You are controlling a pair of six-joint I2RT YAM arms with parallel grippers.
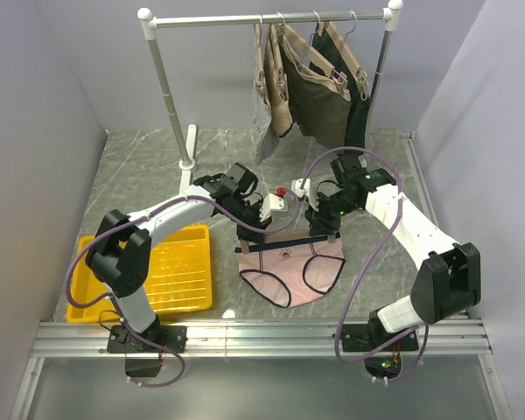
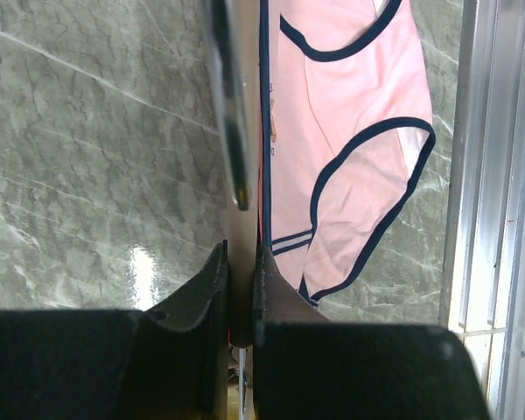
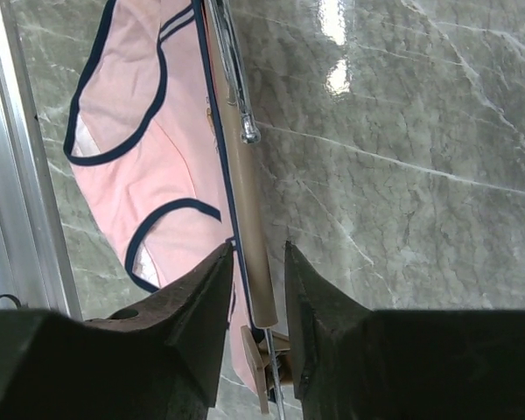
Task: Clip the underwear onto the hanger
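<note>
The pale pink underwear (image 1: pixel 290 273) with navy edging hangs below the tan hanger (image 1: pixel 284 238), its waistband along the bar. My left gripper (image 1: pixel 253 229) is shut on the bar's left end; in the left wrist view the fingers (image 2: pixel 212 289) pinch the hanger bar (image 2: pixel 241 236), with the underwear (image 2: pixel 350 105) to the right. My right gripper (image 1: pixel 323 229) is open at the bar's right end. In the right wrist view the hanger bar (image 3: pixel 248 201) runs between its fingers (image 3: pixel 206 297) without touching them. The end clip (image 3: pixel 264 372) sits just behind. The underwear (image 3: pixel 127 175) lies left of it.
A yellow tray (image 1: pixel 179 262) lies at the front left. A clothes rail (image 1: pixel 227 19) at the back carries tan hangers with dark olive garments (image 1: pixel 319 101). The hanger's silver hook (image 3: pixel 234 87) lies along the bar. An aluminium rail (image 1: pixel 262 337) borders the near edge.
</note>
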